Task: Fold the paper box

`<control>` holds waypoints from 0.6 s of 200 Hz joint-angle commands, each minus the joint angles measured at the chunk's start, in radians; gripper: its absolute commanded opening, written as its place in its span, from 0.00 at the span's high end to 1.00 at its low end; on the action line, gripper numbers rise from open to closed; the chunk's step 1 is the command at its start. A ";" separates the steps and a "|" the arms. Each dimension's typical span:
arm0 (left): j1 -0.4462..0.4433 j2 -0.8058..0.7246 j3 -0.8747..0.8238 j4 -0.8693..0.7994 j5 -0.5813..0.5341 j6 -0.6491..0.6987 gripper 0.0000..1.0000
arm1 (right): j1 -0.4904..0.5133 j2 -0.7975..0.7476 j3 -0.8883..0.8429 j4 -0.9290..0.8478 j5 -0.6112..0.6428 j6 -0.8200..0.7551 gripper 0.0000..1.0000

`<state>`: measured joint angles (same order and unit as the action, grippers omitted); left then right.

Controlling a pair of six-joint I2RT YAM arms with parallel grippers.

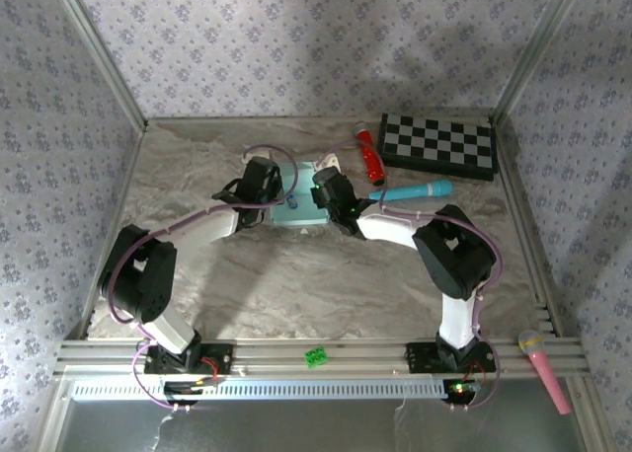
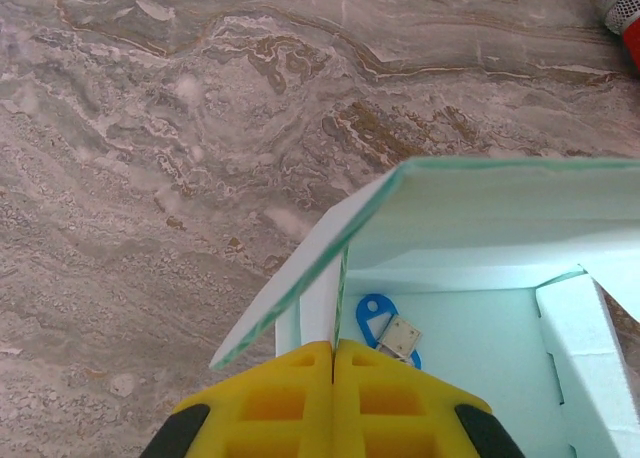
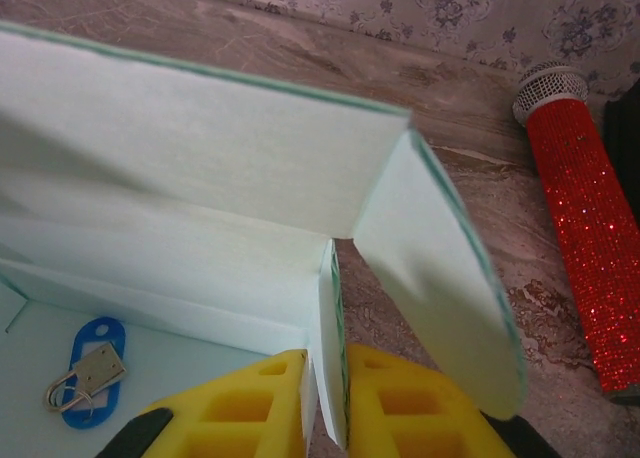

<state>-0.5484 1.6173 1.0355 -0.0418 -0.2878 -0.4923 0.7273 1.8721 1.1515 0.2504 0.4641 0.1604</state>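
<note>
Currently left fingers (image 2: 280, 393) pinch a paper box (image 2: 480, 208) wall upright, right fingers are still part open around another; next probably means tucking the side flap (image 3: 440, 278) inward.

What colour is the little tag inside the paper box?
The tag is blue; clearest in right wrist view.

Matt card paper box (image 3: 200, 158), marble-look table (image 2: 150, 128), glittery red microphone (image 3: 590, 248)
</note>
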 commanded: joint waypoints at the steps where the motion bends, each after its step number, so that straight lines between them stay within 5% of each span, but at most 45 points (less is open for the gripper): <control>1: -0.013 -0.031 -0.011 0.022 -0.007 -0.021 1.00 | 0.017 0.024 0.033 -0.046 0.032 0.048 0.82; 120: -0.020 -0.037 -0.025 0.026 -0.011 -0.036 1.00 | 0.049 0.063 0.101 -0.094 0.054 0.184 0.86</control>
<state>-0.5529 1.6115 1.0218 -0.0372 -0.3080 -0.5106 0.7586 1.9060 1.2205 0.1722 0.5217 0.2890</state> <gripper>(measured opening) 0.041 0.144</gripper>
